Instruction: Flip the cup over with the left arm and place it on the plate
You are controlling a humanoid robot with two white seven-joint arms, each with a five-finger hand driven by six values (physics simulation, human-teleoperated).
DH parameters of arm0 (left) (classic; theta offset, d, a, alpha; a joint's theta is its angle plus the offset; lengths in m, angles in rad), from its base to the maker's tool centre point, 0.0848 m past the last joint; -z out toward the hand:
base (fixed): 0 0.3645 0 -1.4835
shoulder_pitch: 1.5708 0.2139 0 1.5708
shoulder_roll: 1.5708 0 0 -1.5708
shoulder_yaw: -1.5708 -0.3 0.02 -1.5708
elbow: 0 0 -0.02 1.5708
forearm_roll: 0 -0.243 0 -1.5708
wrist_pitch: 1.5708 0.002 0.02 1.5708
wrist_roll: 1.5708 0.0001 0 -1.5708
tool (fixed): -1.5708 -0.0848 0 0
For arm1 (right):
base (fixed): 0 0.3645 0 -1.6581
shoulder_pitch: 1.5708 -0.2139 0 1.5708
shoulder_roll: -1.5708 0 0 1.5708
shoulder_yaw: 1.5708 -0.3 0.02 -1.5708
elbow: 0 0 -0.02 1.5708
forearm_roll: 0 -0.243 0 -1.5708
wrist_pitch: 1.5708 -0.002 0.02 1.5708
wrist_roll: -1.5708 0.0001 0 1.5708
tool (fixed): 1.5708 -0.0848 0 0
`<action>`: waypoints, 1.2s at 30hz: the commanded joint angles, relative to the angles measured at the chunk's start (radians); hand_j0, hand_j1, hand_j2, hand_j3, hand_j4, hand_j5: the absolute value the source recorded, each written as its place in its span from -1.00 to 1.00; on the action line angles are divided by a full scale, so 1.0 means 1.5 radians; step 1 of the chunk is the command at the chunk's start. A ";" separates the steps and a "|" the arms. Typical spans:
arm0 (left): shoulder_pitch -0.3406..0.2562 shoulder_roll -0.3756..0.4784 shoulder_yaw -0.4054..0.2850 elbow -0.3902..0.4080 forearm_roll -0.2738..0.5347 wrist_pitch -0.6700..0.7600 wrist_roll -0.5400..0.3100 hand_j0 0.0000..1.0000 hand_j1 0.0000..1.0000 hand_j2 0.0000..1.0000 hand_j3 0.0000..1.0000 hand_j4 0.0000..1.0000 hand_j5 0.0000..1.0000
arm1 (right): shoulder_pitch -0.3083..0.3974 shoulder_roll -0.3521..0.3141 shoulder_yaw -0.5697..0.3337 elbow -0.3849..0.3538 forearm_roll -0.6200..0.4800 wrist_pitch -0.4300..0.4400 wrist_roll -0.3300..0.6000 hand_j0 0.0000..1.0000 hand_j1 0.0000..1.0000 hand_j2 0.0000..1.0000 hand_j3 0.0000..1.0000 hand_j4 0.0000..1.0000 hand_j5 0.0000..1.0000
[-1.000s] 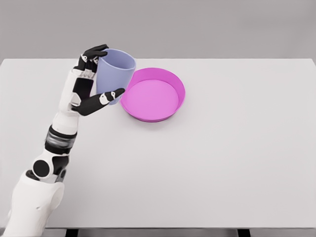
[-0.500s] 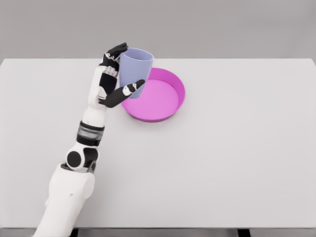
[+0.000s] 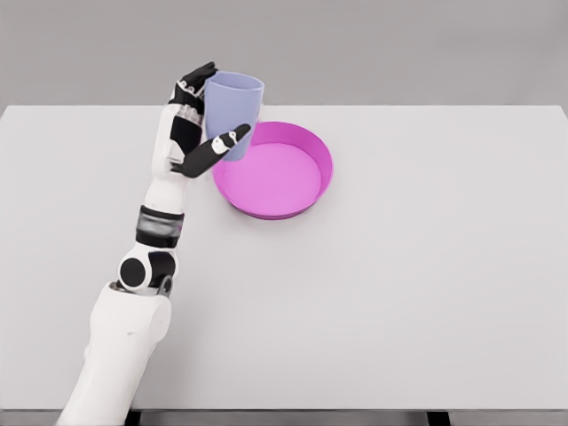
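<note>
White table [image 3: 426,293], grey backdrop: the cup [image 3: 232,114] was held upright, lifted over the plate's far-left rim.

The left hand [image 3: 197,133] gripped the lavender cup, thumb across its front and fingers behind, mouth facing up, above the left edge of the pink plate [image 3: 306,191]. The risk from there seemed to be an off-centre release: lowered at that spot, the cup's base could catch the plate's raised wall and tip onto the table, or slip from the pinch.
</note>
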 commanded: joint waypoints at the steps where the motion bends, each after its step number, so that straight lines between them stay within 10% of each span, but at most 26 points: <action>1: -0.002 0.000 -0.005 0.022 0.000 0.000 0.001 -0.03 -0.03 -0.03 -0.03 -0.03 -0.03 | 0.000 0.000 0.000 0.000 0.000 0.000 0.000 1.00 1.00 1.00 1.00 1.00 1.00; 32: -0.083 0.000 -0.095 0.138 0.035 0.000 0.005 0.01 0.01 0.01 0.01 0.01 0.01 | 0.000 0.000 0.000 0.000 0.000 0.000 0.000 1.00 1.00 1.00 1.00 1.00 1.00; 36: -0.083 0.000 -0.128 0.138 0.107 0.000 0.009 -0.08 -0.08 -0.08 -0.08 -0.08 -0.08 | 0.000 0.000 0.000 0.000 0.000 0.000 0.000 1.00 1.00 1.00 1.00 1.00 1.00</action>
